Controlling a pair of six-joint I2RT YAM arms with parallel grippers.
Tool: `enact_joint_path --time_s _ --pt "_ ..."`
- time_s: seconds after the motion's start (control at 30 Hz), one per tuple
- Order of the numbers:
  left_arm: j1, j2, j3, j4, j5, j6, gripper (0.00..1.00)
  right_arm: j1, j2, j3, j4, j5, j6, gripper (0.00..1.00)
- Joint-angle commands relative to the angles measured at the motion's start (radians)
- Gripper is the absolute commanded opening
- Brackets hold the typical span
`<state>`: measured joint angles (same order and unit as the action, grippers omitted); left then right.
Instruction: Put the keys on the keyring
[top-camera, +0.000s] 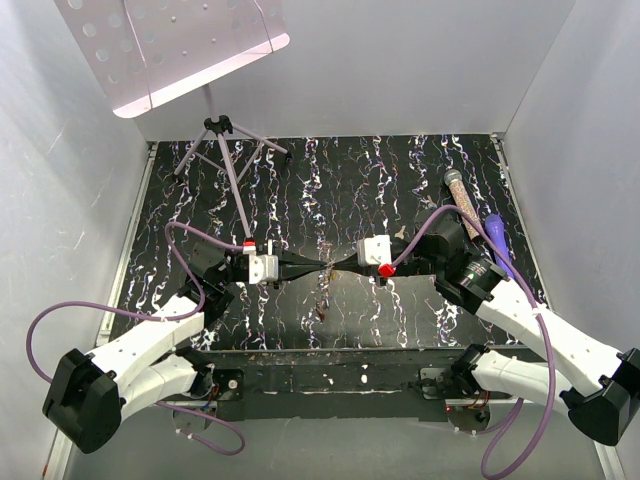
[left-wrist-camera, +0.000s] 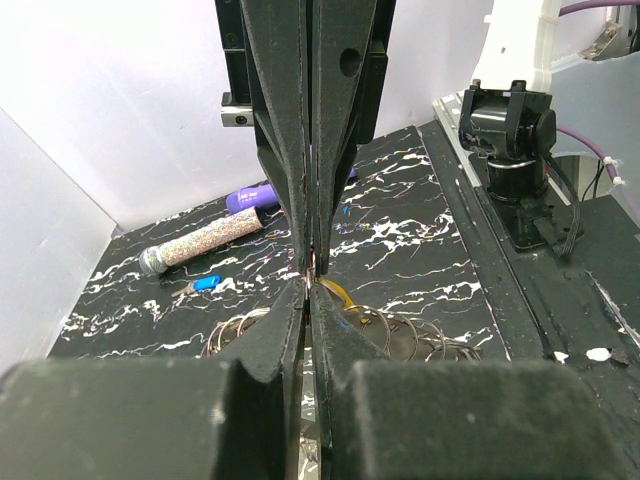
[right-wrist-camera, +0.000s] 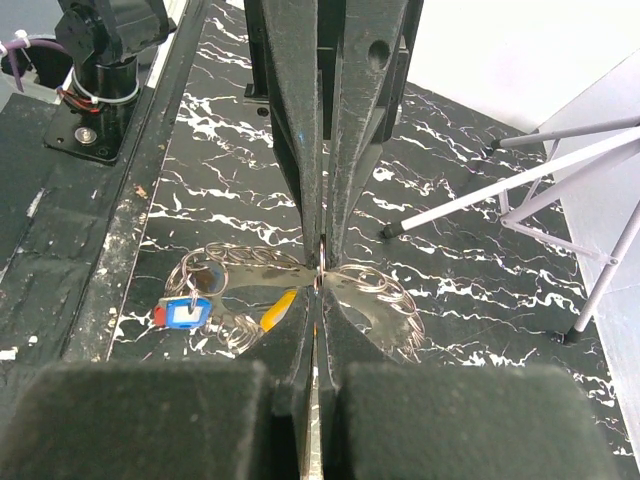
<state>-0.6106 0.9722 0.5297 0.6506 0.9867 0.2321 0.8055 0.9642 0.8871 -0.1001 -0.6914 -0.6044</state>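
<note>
Marbled black tabletop (top-camera: 400, 190): I found left gripper (left-wrist-camera: 308, 290) and right gripper (right-wrist-camera: 318, 288) pressed shut, tip against tip. Keys (right-wrist-camera: 187, 313) and keyring (right-wrist-camera: 375, 290) hung from them. Risk: tips slipping apart and scattering keys.

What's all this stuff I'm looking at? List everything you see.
music stand: one, pale lilac, far left corner
microphone: one, with glittery pinkish handle, far right
thick object: one, purple, beside the microphone
wire rings: several, silver, held up at the claw tips
keys: at least two, blue and yellow-orange heads, among those rings
table: one, black with white veins
arms: two, white, near edge
left claw: one, black, shut, meeting the right tip to tip
right claw: one, black, shut
</note>
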Motion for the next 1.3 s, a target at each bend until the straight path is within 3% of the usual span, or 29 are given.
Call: enact_joint_path --time_s 0.0,0.77,1.27 --pt "-0.005 -0.013 0.001 0.012 -0.002 0.01 0.0 0.006 0.007 0.046 0.06 -0.01 0.02 0.01" --pt "-0.009 -0.023 0.007 -0.035 -0.025 0.035 0.0 0.006 -0.008 0.052 0.02 -0.049 -0.009 0.01" --pt "-0.009 -0.032 0.007 -0.039 -0.029 0.038 0.0 0.006 -0.008 0.061 -0.036 0.038 -0.04 0.01"
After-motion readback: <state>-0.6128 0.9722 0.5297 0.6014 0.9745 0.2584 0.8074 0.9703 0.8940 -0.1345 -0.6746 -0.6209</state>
